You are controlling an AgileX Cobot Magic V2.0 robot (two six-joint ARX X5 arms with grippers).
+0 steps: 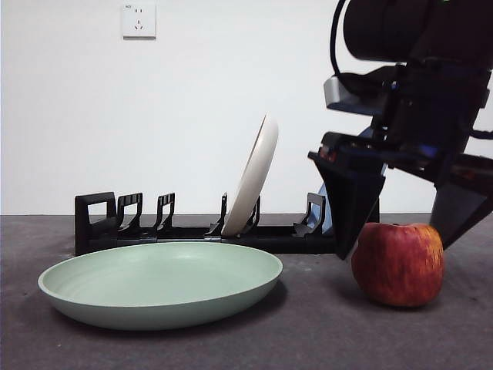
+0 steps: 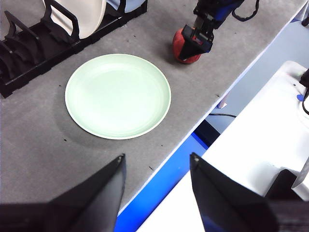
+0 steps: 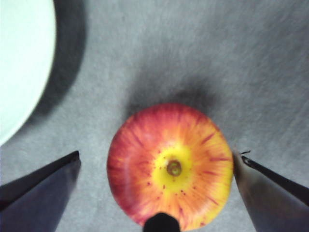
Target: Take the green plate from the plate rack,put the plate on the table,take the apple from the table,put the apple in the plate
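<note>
The green plate (image 1: 162,281) lies flat on the table (image 1: 308,339) in front of the plate rack (image 1: 100,223). It also shows in the left wrist view (image 2: 118,95) and at the edge of the right wrist view (image 3: 19,63). The apple (image 1: 398,264) stands upright on the table to the right of the plate. My right gripper (image 1: 400,231) is open and low over the apple (image 3: 171,166), one jaw on each side, not closed on it. My left gripper (image 2: 157,157) is open and empty, high above the table's front edge.
A cream-white plate (image 1: 254,177) leans upright in the rack's middle slot. A bit of blue plate (image 1: 327,220) shows at the rack's right end. In the left wrist view the table's front edge (image 2: 193,130) drops off to a blue and white area.
</note>
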